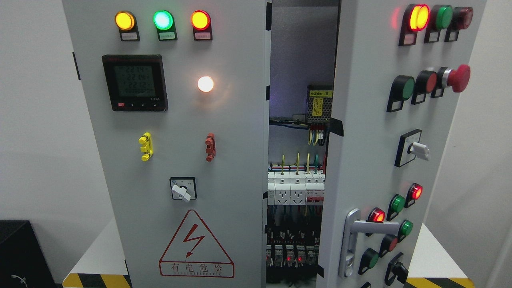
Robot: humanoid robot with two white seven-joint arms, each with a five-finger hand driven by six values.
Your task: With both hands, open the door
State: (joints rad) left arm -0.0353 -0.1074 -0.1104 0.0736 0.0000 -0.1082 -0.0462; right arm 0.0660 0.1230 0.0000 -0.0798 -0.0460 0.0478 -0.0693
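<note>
Neither of my hands shows in the head view, so I cannot tell how the fingers stand. Right door (372,132) is swung partly out, its edge toward me; left door (176,160) looks shut, flush with the cabinet. Through the gap (298,168) I see breakers and wiring. Handle (354,240) sits low on the right door, untouched. I judge the opening is underway, not finished. Next: bring both hands into view, one per door edge, and widen the gap.
</note>
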